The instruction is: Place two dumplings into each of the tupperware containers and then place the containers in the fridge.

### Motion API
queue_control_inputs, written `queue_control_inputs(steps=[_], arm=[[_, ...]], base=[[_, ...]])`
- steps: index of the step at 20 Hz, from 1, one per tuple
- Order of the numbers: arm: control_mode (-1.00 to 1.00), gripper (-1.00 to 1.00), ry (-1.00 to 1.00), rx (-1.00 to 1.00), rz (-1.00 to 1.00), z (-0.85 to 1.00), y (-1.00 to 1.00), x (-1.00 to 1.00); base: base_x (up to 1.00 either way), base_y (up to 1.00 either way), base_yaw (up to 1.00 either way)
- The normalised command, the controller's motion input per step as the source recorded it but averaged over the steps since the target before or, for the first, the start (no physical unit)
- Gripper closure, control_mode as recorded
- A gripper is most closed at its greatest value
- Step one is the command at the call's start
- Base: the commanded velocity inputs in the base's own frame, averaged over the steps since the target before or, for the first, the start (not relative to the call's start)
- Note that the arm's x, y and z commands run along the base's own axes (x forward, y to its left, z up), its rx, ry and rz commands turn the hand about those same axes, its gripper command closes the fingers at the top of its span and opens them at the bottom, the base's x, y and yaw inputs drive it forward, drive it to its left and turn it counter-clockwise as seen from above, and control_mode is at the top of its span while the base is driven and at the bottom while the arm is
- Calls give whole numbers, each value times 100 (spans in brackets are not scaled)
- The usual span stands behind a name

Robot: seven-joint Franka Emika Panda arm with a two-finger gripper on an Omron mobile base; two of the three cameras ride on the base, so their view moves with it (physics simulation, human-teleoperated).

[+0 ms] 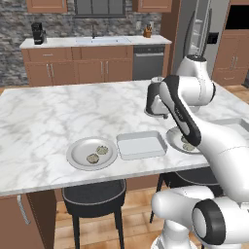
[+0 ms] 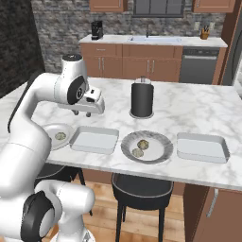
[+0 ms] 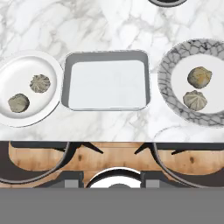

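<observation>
Four dumplings sit on two plates: two on the plain grey plate (image 3: 27, 89) at the left of the hand view, such as this dumpling (image 3: 40, 83), and two on the marbled plate (image 3: 175, 94) at the right, with an empty container (image 3: 106, 83) between the plates. A second empty container (image 2: 202, 147) lies at the right of the right base view, beyond the marbled plate. The gripper (image 2: 84, 113) hangs above the counter (image 1: 44, 116) near a black canister (image 2: 142, 99); its fingers are apart.

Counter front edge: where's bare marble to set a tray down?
Front edge is crowded: left plate, tray, marbled plate and second tray stand in a row. Bare marble lies behind them, left of the black canister.
</observation>
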Motion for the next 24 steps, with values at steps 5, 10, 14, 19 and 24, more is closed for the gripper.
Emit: queue_control_inputs(steps=[5,10,14,19,24], arm=[[-100,-100,0,0,0,-13,-33,-1],[-100,-100,0,0,-1,-18,-70,3],[-100,-100,0,0,0,-17,-77,16],[-100,-100,0,0,0,-25,-67,18],[-100,-100,0,-2,0,-30,-46,39]], base=[[0,0,0],[0,0,0],[0,0,0],[0,0,0],[0,0,0]])
